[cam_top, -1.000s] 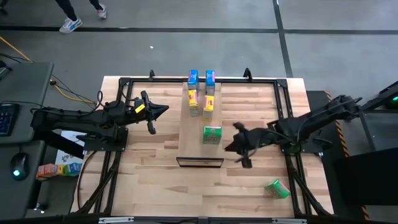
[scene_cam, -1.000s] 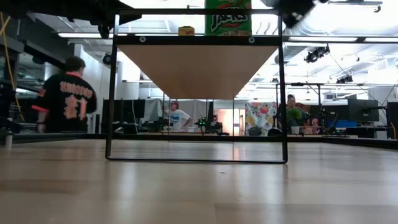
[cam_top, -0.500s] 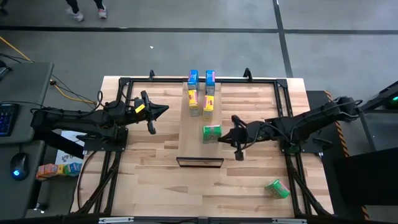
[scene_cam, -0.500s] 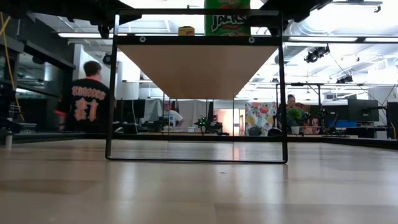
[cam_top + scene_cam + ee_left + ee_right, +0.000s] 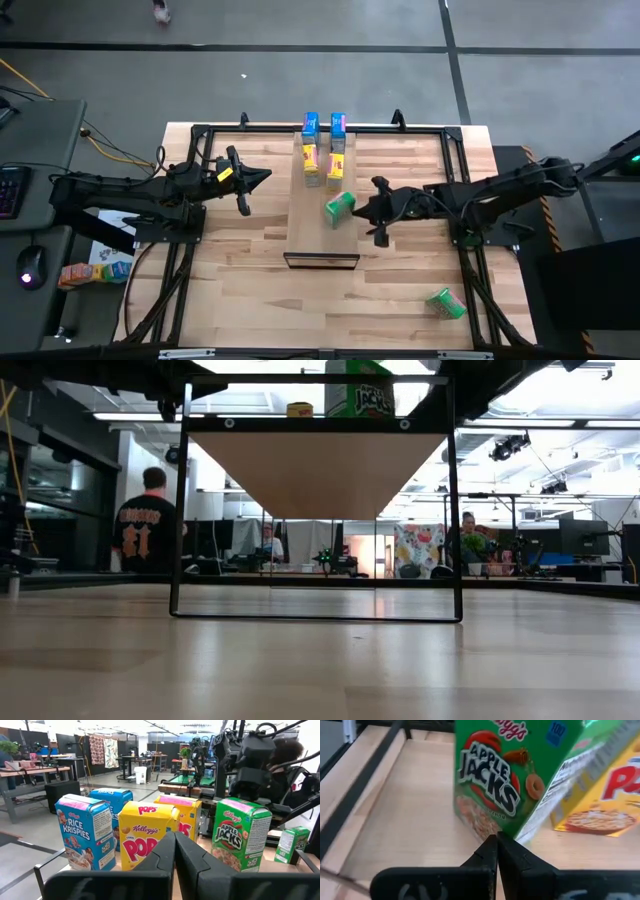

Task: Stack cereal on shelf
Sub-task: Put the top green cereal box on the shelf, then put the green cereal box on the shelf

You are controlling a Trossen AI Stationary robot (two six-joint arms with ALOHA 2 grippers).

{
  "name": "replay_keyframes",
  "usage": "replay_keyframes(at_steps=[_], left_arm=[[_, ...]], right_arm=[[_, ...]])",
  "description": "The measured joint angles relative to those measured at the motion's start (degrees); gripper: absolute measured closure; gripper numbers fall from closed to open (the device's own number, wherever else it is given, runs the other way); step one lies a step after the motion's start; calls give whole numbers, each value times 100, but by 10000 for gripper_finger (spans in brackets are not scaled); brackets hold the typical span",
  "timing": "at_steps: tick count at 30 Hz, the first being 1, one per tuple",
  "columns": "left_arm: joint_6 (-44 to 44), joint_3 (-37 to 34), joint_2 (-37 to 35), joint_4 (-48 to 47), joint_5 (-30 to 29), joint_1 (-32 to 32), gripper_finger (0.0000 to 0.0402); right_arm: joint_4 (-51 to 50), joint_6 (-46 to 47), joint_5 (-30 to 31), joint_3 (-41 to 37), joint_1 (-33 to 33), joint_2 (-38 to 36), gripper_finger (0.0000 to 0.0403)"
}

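Green Apple Jacks box askew on shelf

I see the Apple Jacks box (image 5: pixel 339 207) standing on the shelf (image 5: pixel 305 230), near the Corn Pops boxes (image 5: pixel 334 166). Right gripper (image 5: pixel 364 209) sits just beside it, jaws together. Left gripper (image 5: pixel 262 176) waits aside, jaws together. A second green box (image 5: pixel 445 302) lies on the surface.

A: Low camera, table height. What's up front?
B: Striped wooden tabletop (image 5: pixel 320 670), then a dark-framed stand; the shelf (image 5: pixel 318 472) sits on top, seen from below as a pale tapering underside.
A: Anything on it?
B: A green cereal box (image 5: pixel 360 390), cut off by the picture's top edge, turned corner-on. Left of it a small yellow object (image 5: pixel 299 409), possibly a box end; too small to tell.
A: Arms?
B: Dark shapes at the top corners only; no fingers visible.
A: Room behind?
B: A person in a black numbered shirt (image 5: pixel 146 532) stands at left, back turned. Another sits at right (image 5: pixel 468 540) by the desks.
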Motion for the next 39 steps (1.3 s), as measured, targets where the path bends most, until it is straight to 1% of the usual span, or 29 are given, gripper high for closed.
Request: replay_keyframes(at_steps=[8, 22, 26, 30, 35, 37, 39], left_arm=[[2, 0, 1, 0, 1, 0, 401], [-1, 0, 1, 0, 2, 0, 402], [-2, 0, 0, 2, 0, 0, 402], [-2, 0, 0, 9, 0, 0, 402], [-2, 0, 0, 0, 0, 0, 402], [-2, 0, 0, 2, 0, 0, 401], [0, 0, 0, -4, 0, 0, 402]], right_arm=[[209, 27, 15, 0, -300, 0, 403], [1128, -119, -186, -2, -622, 4, 403], [1254, -122, -161, -4, -694, 95, 403], [1402, -124, -160, -4, -740, 337, 403], [1193, -169, -50, 0, -719, 359, 403], [749, -163, 75, 95, -680, 203, 403], [193, -119, 328, 279, -611, -23, 403]])
